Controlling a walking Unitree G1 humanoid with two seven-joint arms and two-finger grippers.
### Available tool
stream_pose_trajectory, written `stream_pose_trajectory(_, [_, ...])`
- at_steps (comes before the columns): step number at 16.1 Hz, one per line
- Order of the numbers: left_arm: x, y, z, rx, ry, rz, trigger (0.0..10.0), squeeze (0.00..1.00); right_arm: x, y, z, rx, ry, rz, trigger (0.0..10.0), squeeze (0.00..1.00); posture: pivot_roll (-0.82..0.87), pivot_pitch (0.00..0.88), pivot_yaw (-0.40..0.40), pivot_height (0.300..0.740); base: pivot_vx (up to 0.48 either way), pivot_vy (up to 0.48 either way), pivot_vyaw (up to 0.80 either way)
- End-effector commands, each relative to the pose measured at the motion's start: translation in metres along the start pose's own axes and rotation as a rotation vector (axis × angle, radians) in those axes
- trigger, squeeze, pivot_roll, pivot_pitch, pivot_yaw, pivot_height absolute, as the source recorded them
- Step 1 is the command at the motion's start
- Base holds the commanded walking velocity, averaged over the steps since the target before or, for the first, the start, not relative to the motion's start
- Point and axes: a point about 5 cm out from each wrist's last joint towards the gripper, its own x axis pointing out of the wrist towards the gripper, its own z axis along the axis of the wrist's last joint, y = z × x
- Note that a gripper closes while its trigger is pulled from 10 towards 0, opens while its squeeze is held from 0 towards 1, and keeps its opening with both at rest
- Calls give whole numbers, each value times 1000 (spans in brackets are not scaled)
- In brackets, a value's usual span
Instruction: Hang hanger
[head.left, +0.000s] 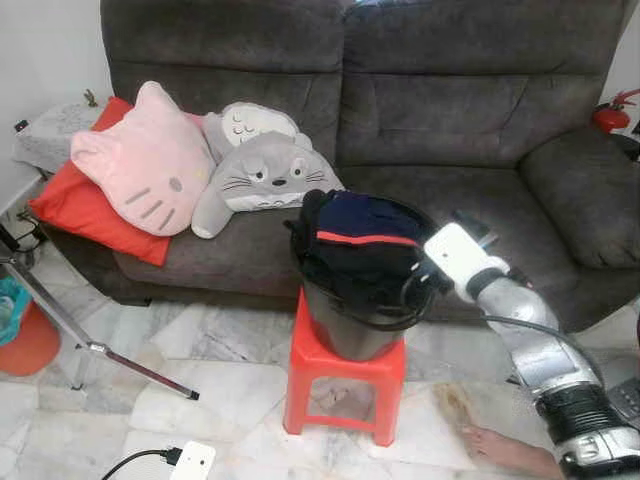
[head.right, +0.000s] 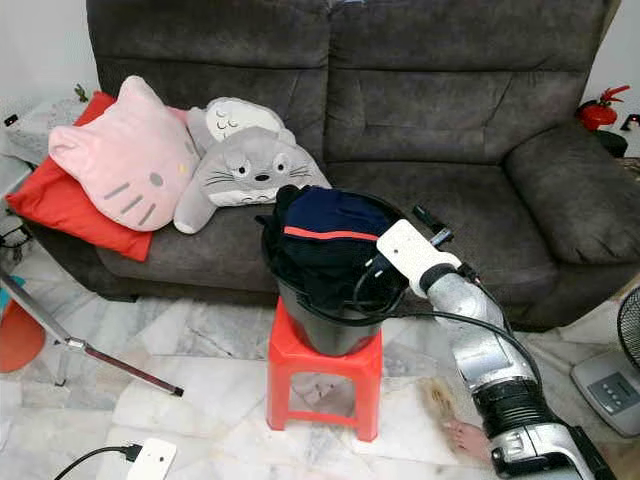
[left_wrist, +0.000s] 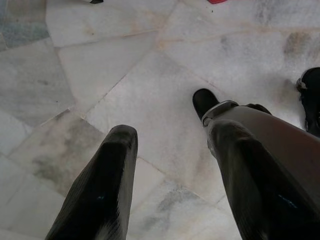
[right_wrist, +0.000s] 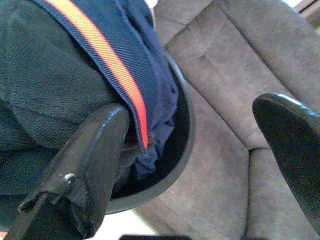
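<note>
1. My left gripper (left_wrist: 170, 165) hangs idle over the pale marble floor (left_wrist: 125, 75); its two black fingers stand apart with only tile between them, holding nothing.
2. The white housing of my left wrist camera, with a black cable, shows above the floor at the near edge of the head views. A person's bare foot (head.left: 505, 447) rests on the tiles beside my right arm.
3. My right gripper (right_wrist: 200, 150) reaches in at the right rim of the black bucket (head.left: 352, 335). Its fingers are spread wide and grasp nothing; one finger (right_wrist: 95, 145) touches the clothes, the other stands over the sofa seat.
4. The bucket stands on top of a red plastic stool (head.left: 345, 385) and is heaped with dark clothes (head.left: 350, 245), the uppermost navy with an orange-red stripe. I cannot make out a hanger among them.
5. A silver tripod leg (head.left: 90, 340) slants across the floor to my left.
6. Behind the stool, a grey sofa (head.left: 450, 120) carries, at its left end, a red cushion (head.left: 85, 215), a pink cat-face cushion (head.left: 140, 165) and a grey plush cushion (head.left: 260, 175).
7. A red fire extinguisher (head.left: 612, 115) sits past the sofa's right arm.
</note>
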Motion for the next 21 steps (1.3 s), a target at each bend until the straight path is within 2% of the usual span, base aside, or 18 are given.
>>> stream_pose_trajectory(1, [0,2,-4,-10,20,7,10000,0,2,1,1,-14,4,15,10000,0,-182,0,19,740,0,0,0])
stream_pose_trajectory(4, [0,1,-4,-16,19,8,10000,0,5,-1,1,-27,-11,-14,10000,0,-180,0,17,740,0,0,0])
stream_pose_trajectory(6, [0,1,-3,-32,9,7,10000,0,7,-5,3,-80,-33,-50,10000,0,-178,0,16,740,0,0,0])
stream_pose_trajectory(9, [0,1,-2,-42,0,7,10000,0,8,-7,6,-104,-64,-71,10000,0,-178,0,17,740,0,0,0])
stream_pose_trajectory(14, [0,1,-2,-37,1,5,10000,0,11,11,3,-188,-84,39,10000,0,-174,0,18,740,0,0,0])
stream_pose_trajectory(18, [0,1,-2,-37,1,6,10000,0,17,5,13,-262,-143,-32,10000,0,-172,0,19,740,0,0,0])
stream_pose_trajectory(21, [0,1,-2,-42,-4,2,10000,0,19,2,12,-287,-144,-87,10000,0,-169,0,18,740,0,0,0])
